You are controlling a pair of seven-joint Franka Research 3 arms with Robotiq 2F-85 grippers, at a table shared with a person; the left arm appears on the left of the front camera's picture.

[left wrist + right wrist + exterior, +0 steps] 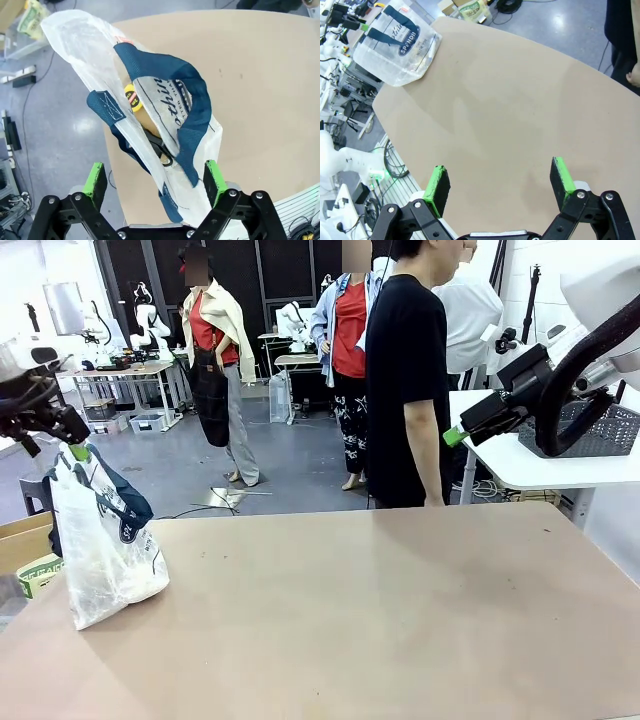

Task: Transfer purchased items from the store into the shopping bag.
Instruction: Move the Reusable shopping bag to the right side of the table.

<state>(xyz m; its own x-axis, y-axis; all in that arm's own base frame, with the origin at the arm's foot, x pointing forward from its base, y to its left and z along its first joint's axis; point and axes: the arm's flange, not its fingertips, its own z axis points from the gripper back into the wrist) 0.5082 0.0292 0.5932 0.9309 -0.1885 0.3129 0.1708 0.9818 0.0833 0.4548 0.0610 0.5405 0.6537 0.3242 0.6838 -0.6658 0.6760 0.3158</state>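
Observation:
The shopping bag [100, 540] is clear plastic with navy handles and stands at the table's left edge. My left gripper [70, 445] hovers right above it. In the left wrist view the left gripper [154, 180] is open, with the bag [165, 100] hanging loose between and beyond its green pads [95, 177]. Inside the bag I see a brown pack with a yellow round label [142, 112]. My right gripper [455, 435] is raised at the right, open and empty [500, 182], far from the bag [400, 42]. The store basket [610, 430], dark grey lattice, sits on a white side table.
A person in a black shirt [405, 390] stands at the far edge of the brown table [380, 620]. The white side table [540, 468] is at the far right. A cardboard box with a green and white pack [35, 572] sits beyond the table's left edge.

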